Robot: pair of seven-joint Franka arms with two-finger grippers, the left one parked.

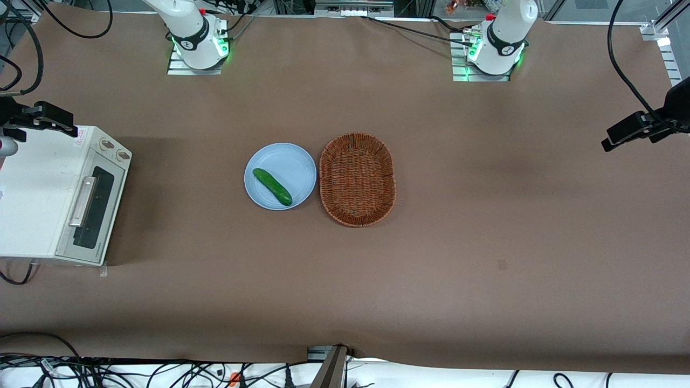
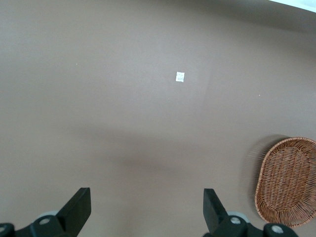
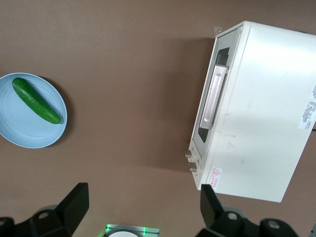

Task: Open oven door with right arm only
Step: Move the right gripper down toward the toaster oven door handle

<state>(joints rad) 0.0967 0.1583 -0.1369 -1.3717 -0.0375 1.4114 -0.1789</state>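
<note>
- While the gripper (image 3: 143, 193) hung above the oven (image 1: 32, 188), its fingers were spread wide and held nothing; in the front view it stood at about eleven o'clock from the handle (image 1: 82, 201), apart from it.
- With the oven door (image 1: 94, 207) fully shut, its glass faced three o'clock in the front view, toward the plate (image 1: 303, 160). The oven itself stood at nine o'clock from that plate, at the working arm's end of the table (image 1: 215, 280).
- Risk, collision: the descent path ran close to the oven's top edge. A descent started too early would probably drive a finger into the casing instead of clearing it.
- Risk, missed grasp: the handle was a slim bar set close to the door face. A shallow approach would likely let the fingers close on air or skid off the bar.
- Risk, oven shift: nothing visible anchored the oven. A pull straight toward three o'clock, rather than along the door's arc, could drag the whole unit across the table.
- Risk, wrong contact: the two knobs (image 1: 115, 150) sat at twelve o'clock from the door. An approach drifting that way could turn one.
- Risk, door drop: a release partway open could let the door fall hard.
- The plate with its cucumber (image 1: 272, 186) lay well apart, so door contact looked unlikely.
</note>
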